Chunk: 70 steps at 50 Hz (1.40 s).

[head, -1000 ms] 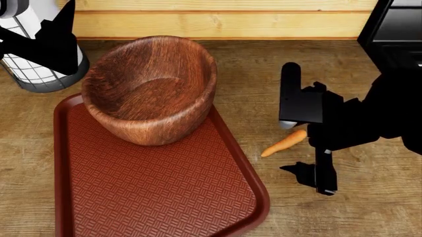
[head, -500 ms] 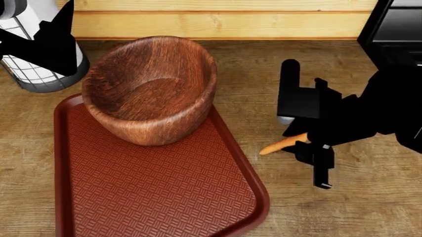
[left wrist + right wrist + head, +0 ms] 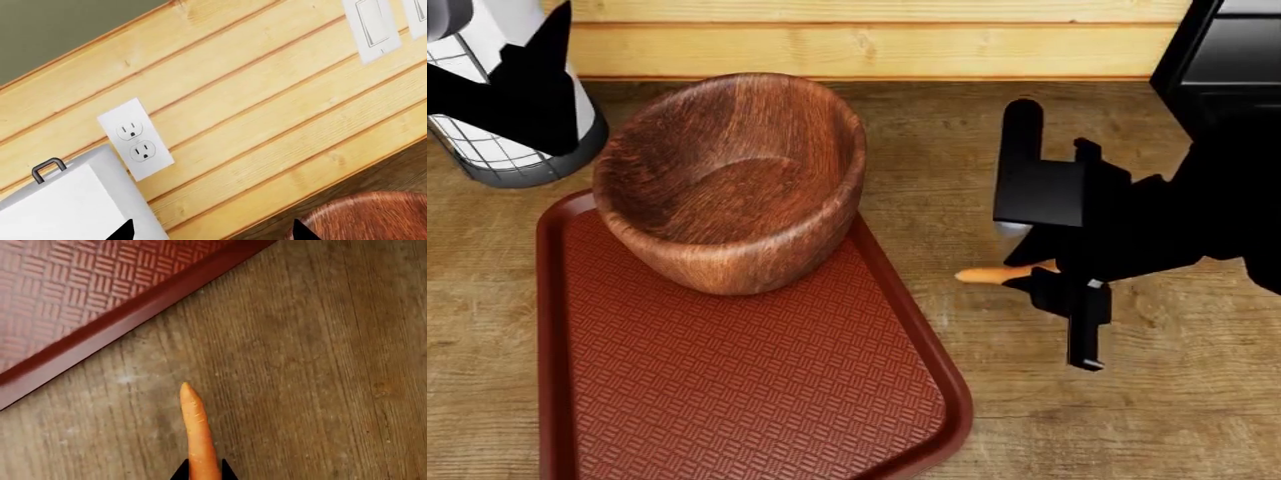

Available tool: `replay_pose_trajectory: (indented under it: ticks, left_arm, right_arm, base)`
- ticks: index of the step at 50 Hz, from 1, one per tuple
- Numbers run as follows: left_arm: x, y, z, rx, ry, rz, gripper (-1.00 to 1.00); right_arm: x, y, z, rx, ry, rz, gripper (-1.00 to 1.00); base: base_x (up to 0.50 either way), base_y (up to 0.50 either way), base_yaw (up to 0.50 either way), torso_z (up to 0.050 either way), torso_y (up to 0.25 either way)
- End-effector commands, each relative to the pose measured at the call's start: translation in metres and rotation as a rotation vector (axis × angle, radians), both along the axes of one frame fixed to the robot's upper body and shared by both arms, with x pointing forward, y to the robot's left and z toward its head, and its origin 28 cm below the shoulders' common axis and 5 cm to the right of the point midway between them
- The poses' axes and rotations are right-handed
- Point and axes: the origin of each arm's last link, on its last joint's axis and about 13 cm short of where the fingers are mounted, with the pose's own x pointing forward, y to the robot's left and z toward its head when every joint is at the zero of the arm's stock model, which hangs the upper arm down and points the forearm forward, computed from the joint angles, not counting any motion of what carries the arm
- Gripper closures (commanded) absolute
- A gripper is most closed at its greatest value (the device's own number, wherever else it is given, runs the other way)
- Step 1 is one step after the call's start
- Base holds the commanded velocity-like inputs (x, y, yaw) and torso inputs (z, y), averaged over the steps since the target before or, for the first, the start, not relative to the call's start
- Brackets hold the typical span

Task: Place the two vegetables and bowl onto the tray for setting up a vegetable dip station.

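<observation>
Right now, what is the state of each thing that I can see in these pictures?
Dark reddish-brown wooden bowl: upright, partly on tray, overhanging its far edge.
Dark red plastic tray: flat on the wooden counter.
Slender orange carrot: off the tray, between the right gripper fingers.
Left gripper: fingers apart, empty.

The head view looks steeply down on the tray (image 3: 747, 400). The right wrist view hangs close over its rim (image 3: 127, 322) and the carrot (image 3: 199, 435), which both share. The left wrist view faces the wall's outlet (image 3: 135, 140).

A weathered brown wooden plank counter (image 3: 1174, 420) meets a pale pine-panelled wall (image 3: 267, 100). On that wall sit a white double socket (image 3: 135, 138) and white light switches (image 3: 371, 25). A white wire-framed cylinder (image 3: 507, 140) stands near the wall.
</observation>
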Motion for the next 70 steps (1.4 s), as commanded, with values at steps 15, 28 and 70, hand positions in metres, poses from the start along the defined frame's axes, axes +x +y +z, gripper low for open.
replay_pose_trajectory:
  ticks: [15,28,70]
  left_arm:
    - [-0.009,0.002,0.006,-0.004,-0.023,0.003,-1.00]
    - [-0.015,0.002,0.010,0.000,-0.039,0.007,-1.00]
    - [-0.020,0.005,0.007,-0.020,-0.041,0.006,-1.00]
  right_arm:
    - [-0.047,0.011,0.064,-0.010,-0.192,0.109,1.00]
    - [-0.080,0.031,0.075,-0.062,-0.244,0.281,1.00]
    - [-0.100,0.127,0.096,-0.214,-0.216,0.707,1.00]
  base:
    - [0.00,0.00,0.00,0.000,0.000]
    - [0.00,0.00,0.00,0.000,0.000]
    - [0.00,0.00,0.00,0.000,0.000]
